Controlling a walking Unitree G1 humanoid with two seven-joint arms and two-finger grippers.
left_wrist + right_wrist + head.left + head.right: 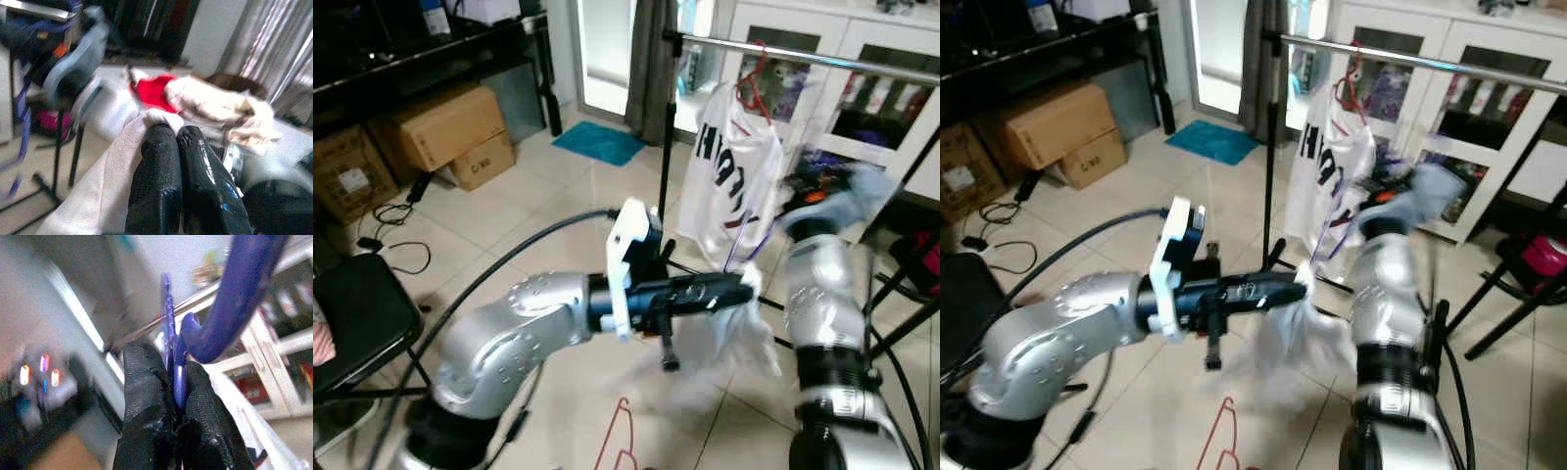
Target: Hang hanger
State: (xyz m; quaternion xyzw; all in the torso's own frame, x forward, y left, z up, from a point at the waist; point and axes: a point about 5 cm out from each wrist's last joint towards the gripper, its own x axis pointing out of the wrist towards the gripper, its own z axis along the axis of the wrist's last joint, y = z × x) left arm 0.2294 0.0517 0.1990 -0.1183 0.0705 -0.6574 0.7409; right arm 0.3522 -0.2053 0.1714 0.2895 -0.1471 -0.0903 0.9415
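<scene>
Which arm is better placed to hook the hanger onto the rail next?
Right. The right hand is shut on the purple hanger, raised near the rail. The left hand only pinches the white garment lower down.

Right tool [862,191] motion-blurred; purple hanger [171,333] hook cut off.

White jersey [734,176] occupies rail [822,54], right stretch bare.

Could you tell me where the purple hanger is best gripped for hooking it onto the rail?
Grip the purple hanger just below its hook, as the right gripper does, fingers pinching the flat neck from both sides. That leaves the curved hook free above to reach the rail.
</scene>
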